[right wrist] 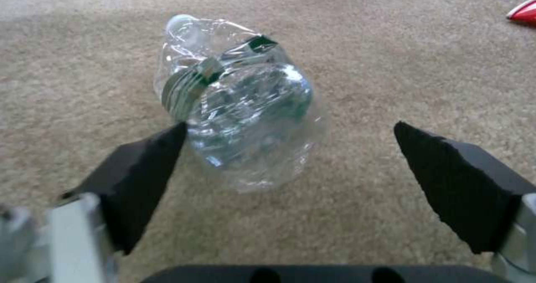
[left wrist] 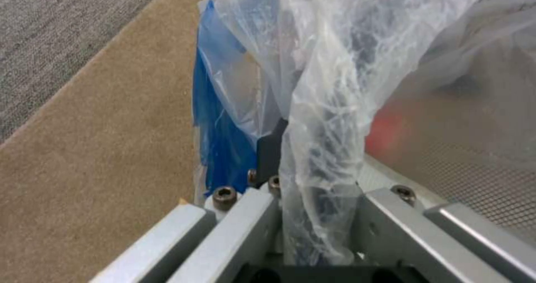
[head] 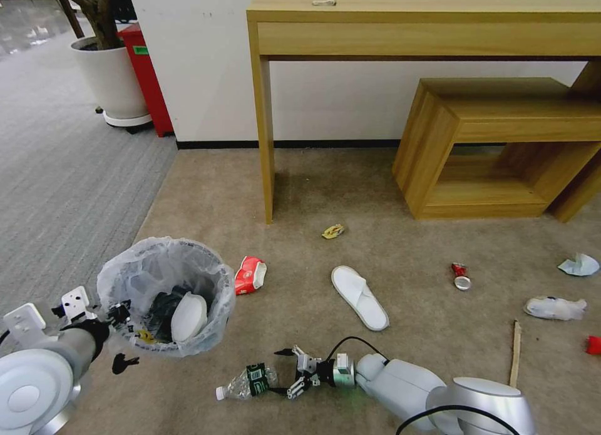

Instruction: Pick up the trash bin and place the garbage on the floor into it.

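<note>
Head view: left tool (head: 119, 313) is clamped on the bag at the near rim of the bin (head: 166, 294), held at the robot's left; one white slipper (head: 188, 317) sits inside, another slipper (head: 359, 296) lies on the floor (head: 407, 247).
Head view, right arm: right tool (head: 283, 370) is low over the carpet, jaws spread, just beside the crushed bottle (head: 245, 381); the bottle lies leftward of it, long axis in line with the reach, cap end away.
Nearer arm: the right, by my judgement; the bin waits close by on the left.
Left wrist view: bag (left wrist: 335, 86) is pinched between the fingers; blue base (left wrist: 215, 119) shows.
Right wrist view: bottle (right wrist: 240, 115) end-on between the open pads (right wrist: 140, 178), one pad touching or nearly so, the other well apart.
</note>
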{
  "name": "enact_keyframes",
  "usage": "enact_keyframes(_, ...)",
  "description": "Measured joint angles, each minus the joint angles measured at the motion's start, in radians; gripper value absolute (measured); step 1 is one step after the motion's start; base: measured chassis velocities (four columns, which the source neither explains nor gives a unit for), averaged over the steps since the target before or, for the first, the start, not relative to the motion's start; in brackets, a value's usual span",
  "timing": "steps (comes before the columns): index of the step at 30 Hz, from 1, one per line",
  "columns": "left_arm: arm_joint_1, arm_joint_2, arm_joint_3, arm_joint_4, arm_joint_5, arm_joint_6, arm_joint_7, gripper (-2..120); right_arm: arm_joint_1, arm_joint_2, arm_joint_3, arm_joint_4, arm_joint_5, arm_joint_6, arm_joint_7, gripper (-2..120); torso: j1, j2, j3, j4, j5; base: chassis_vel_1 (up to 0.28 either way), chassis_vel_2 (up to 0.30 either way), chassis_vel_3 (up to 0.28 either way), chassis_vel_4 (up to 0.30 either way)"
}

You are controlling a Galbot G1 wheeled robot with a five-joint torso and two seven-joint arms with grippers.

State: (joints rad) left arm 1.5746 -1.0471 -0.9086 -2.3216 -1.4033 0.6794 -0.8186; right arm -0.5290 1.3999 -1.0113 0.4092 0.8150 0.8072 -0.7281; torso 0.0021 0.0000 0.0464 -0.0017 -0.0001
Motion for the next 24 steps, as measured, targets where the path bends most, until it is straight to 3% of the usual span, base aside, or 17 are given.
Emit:
enact_keyframes(2, 0.002, 0.000, -0.001, -0.002, 0.000, 0.000, 0.001, 0, 0.001, 0.003, 0.001, -0.003, -0.001, 0.000, 0.000, 89, 0.000, 0.000, 0.000, 0.0000, 0.0000, 0.000, 0.000, 0.000, 0.000)
enact_keyframes(4, 0.009, -0.001, -0.007, -0.007, 0.001, 0.000, 0.005, 0, 0.004, 0.011, 0.002, -0.010, -0.003, 0.000, 0.000, 77, 0.000, 0.000, 0.000, 0.0000, 0.0000, 0.000, 0.000, 0.000, 0.000)
enact_keyframes(7, 0.012, -0.002, -0.010, -0.009, 0.003, -0.001, 0.007, 0, 0.005, 0.015, 0.002, -0.013, -0.003, 0.000, 0.000, 71, 0.000, 0.000, 0.000, 0.0000, 0.0000, 0.000, 0.000, 0.000, 0.000)
enact_keyframes(15, 0.018, -0.004, -0.015, -0.018, 0.005, -0.002, 0.009, 0, 0.010, 0.023, 0.001, -0.021, -0.008, 0.000, 0.000, 69, 0.000, 0.000, 0.000, 0.0000, 0.0000, 0.000, 0.000, 0.000, 0.000)
enact_keyframes(24, 0.035, -0.009, -0.028, -0.032, 0.007, -0.003, 0.013, 0, 0.020, 0.049, 0.002, -0.051, -0.019, 0.000, 0.000, 76, 0.000, 0.000, 0.000, 0.0000, 0.0000, 0.000, 0.000, 0.000, 0.000)
